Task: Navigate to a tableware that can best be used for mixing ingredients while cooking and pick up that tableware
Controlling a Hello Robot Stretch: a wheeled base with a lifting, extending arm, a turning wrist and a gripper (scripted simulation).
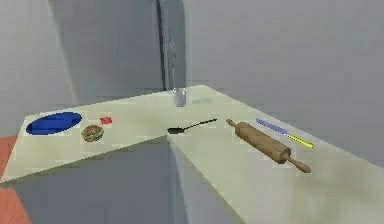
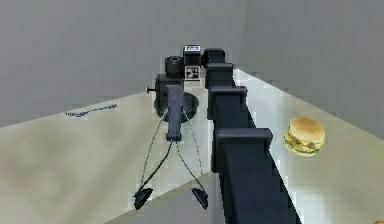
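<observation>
Counter (image 1: pixel 225 180) bears one spoon (image 1: pixel 190 126), one plate (image 1: pixel 53 123) at its nine o'clock, one rolling pin (image 1: pixel 268 145) at four; pincer (image 2: pixel 172 197) holds nothing.

In the forward view, a pale cream tabletop (image 1: pixel 140 110) is seen bent in an L and set against plain grey-blue walls (image 1: pixel 300 50). A darker upright strip (image 1: pixel 172 45) is seen where the walls meet. A patch of reddish floor (image 1: pixel 6 175) is shown at the lower left. In the arm side view, the tabletop (image 2: pixel 50 150) is lit to a soft sheen and backed by a bare grey wall (image 2: pixel 100 40).
</observation>
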